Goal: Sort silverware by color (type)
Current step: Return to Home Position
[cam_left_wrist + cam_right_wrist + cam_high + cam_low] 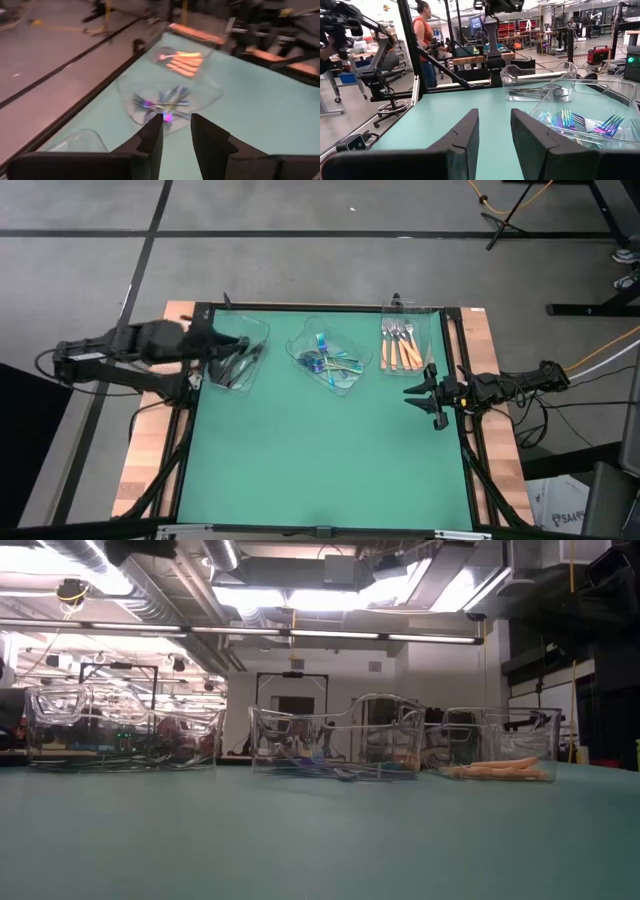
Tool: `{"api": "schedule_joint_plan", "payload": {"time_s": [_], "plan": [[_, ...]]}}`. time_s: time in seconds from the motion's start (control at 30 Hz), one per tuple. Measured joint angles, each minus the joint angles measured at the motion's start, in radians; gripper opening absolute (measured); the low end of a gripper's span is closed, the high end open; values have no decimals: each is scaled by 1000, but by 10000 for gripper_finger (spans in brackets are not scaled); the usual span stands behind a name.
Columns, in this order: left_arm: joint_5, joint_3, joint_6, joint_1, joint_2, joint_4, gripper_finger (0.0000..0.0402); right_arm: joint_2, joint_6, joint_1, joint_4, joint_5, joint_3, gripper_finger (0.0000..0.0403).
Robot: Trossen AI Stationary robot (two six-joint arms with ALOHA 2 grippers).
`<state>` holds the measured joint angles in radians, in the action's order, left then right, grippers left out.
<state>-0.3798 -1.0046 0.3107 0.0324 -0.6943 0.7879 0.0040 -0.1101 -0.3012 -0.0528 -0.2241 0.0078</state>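
Three clear trays stand in a row on the far part of the green mat. The left tray [238, 358] holds the dark silverware [535, 92]. The middle tray [328, 360] holds iridescent blue-purple pieces [162, 102]. The right tray [405, 345] holds forks with orange handles [400, 352]. My left gripper [176, 130] hangs open and empty, high over the left tray, pointing toward the middle tray. My right gripper [425, 402] stands open and empty, level, at the table's right edge, near the right tray.
The near half of the green mat [320, 470] is bare. A black frame and wooden boards [150, 450] border the table. In the room beyond the table's left side a person [425, 40] stands among benches and stands.
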Motion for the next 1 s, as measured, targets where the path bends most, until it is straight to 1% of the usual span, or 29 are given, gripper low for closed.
{"api": "schedule_joint_plan", "payload": {"time_s": [0.07,0.13,0.27,0.4,0.57,0.8,0.93,1.0], "plan": [[-5,35,-6,-52,56,-14,92,0,-1,0,0,0,0,106],[-6,91,-21,-96,110,-63,92,0,-2,0,0,0,0,106],[-6,246,-93,-161,206,-244,92,0,-18,0,-1,0,0,106],[0,383,-165,-192,284,-372,92,0,-20,0,-1,0,0,106],[34,511,-239,-200,388,-495,92,0,-20,0,-2,0,0,106],[36,619,-262,-200,575,-514,92,0,-20,0,-3,0,0,106],[54,670,-262,-200,679,-515,92,0,-19,0,-3,0,0,106],[58,691,-262,-200,692,-520,92,0,-19,0,-3,0,0,106]]}}
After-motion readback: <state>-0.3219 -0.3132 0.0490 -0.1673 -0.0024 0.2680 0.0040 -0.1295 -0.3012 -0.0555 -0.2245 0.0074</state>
